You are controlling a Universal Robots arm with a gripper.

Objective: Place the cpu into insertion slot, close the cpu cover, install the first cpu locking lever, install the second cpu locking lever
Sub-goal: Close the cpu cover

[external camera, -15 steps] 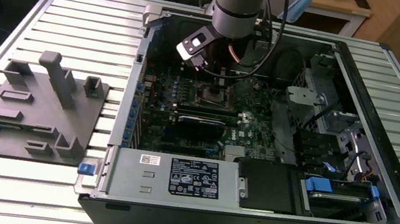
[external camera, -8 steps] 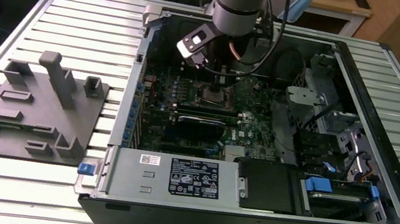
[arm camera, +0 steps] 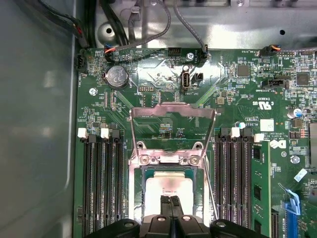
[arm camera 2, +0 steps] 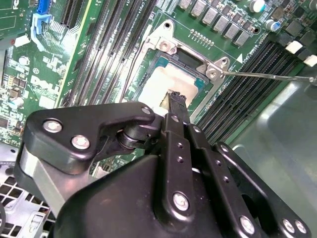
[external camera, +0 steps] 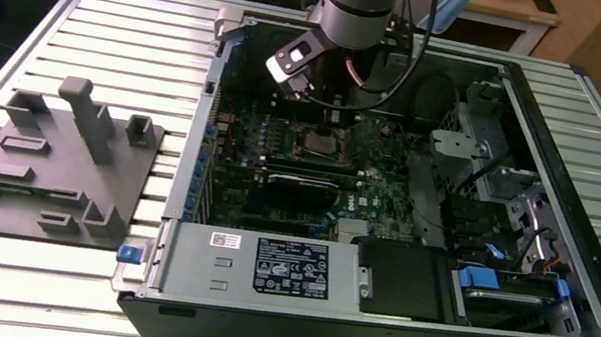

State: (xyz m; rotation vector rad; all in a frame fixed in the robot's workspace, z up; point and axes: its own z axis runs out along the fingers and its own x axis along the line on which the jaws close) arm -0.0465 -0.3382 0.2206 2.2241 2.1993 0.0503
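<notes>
The black gripper (arm camera: 171, 199) is sitting closest to the lens in both wrist views, its linkage bars and screws crowding the foreground. Its fingers (arm camera 2: 177, 105) are pressing together, tip against tip. Directly under the fingertips the cpu (arm camera: 168, 184) is lying flat in the insertion slot (arm camera: 168, 169), silvery top up; I cannot tell whether the tips are touching it. Just beyond the fingertips the cpu cover (arm camera: 172, 110) is standing swung open on its hinge, with the board showing through its window. A thin locking lever (arm camera 2: 267, 76) is running off to one side of the fingers, apart from the cover. Rows of black memory slots (arm camera: 101, 183) are flanking the fingers on both sides, leaving only a narrow lane around the socket. The green circuit board (arm camera: 237, 99) is carrying white printed lettering, and a coin battery (arm camera: 117, 77) is sitting well beyond the cover. In the exterior view the arm (external camera: 354, 4) is reaching straight down into the open computer case (external camera: 591, 112), between its walls. A black-and-white label (external camera: 293, 266) is showing on the metal box far from the fingers. The case is resting on a slatted table (external camera: 121, 19), beside a grey fixture block (external camera: 52, 178).
</notes>
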